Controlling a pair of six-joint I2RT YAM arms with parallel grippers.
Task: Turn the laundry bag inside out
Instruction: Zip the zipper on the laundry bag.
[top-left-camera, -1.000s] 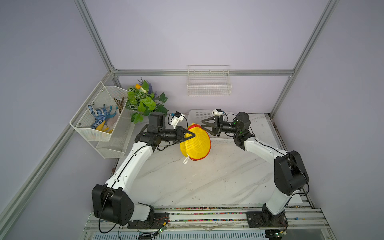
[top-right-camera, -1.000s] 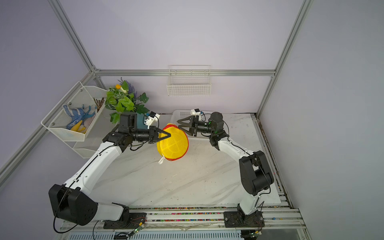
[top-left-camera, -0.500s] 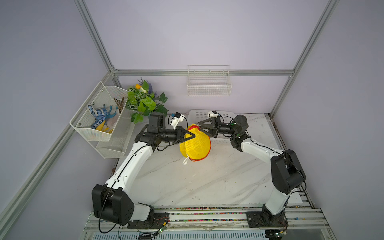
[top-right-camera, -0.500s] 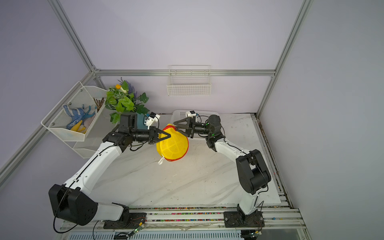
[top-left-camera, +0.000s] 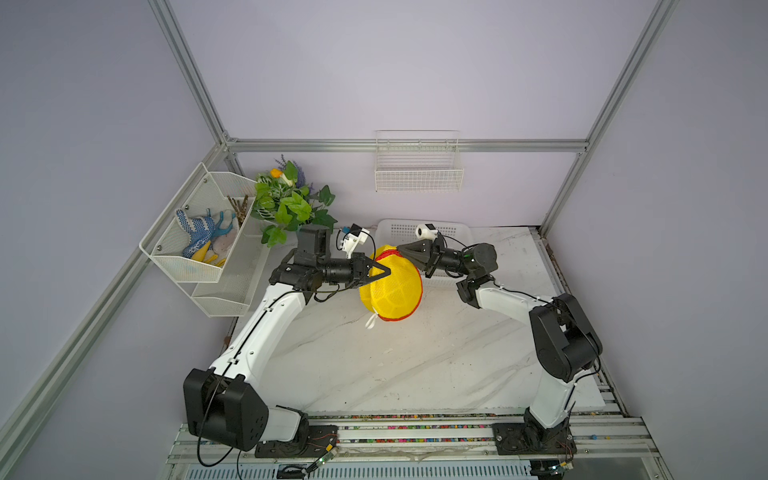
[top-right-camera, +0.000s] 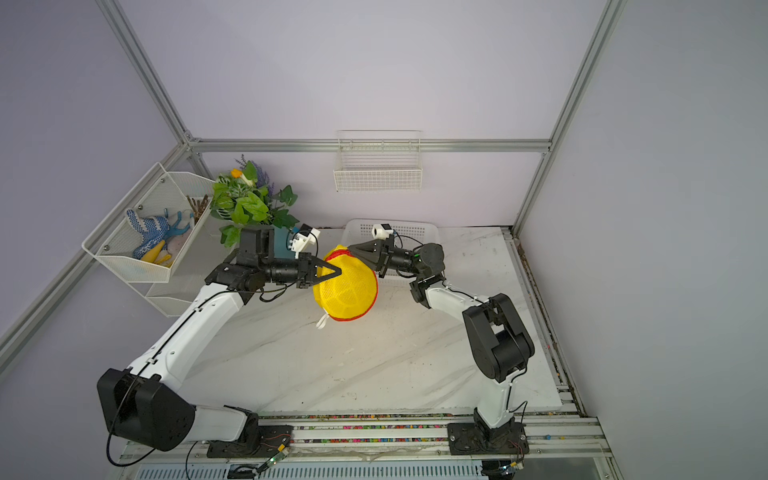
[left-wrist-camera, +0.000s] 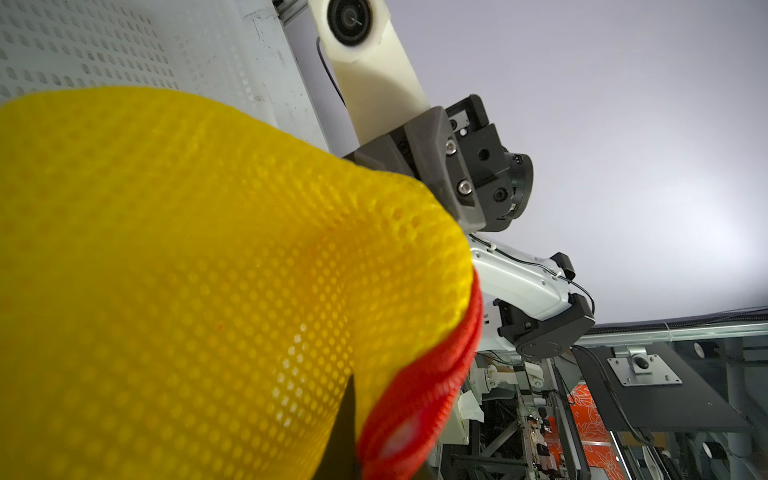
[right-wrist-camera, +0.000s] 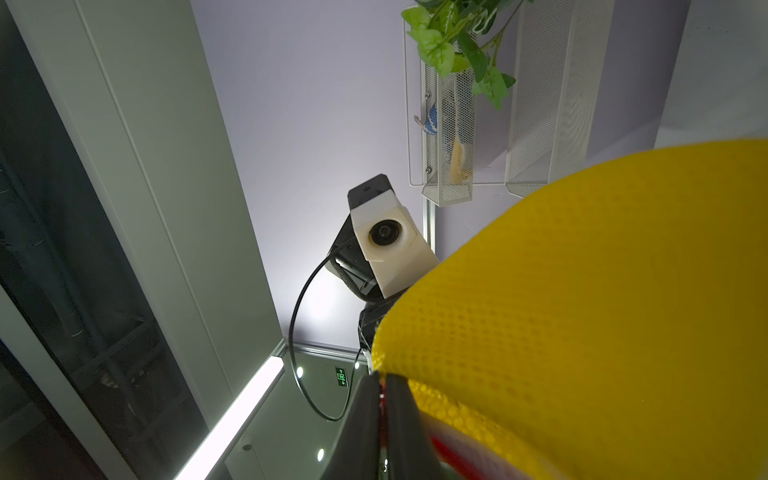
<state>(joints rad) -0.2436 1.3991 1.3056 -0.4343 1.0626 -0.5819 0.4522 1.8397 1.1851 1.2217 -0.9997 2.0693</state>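
now r jaws, open before, pinch laundry bag (top-left-camera: 395, 291) rim; l jaws still clamped on.

The bright yellow mesh laundry bag (top-left-camera: 392, 291), red-trimmed, hangs domed below the left fingers (top-left-camera: 381, 270) and right fingers (top-left-camera: 411, 252), pinched by both.

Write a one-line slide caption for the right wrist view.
Right gripper shut on the red-trimmed edge of the yellow mesh laundry bag, with the left arm's wrist camera beyond.
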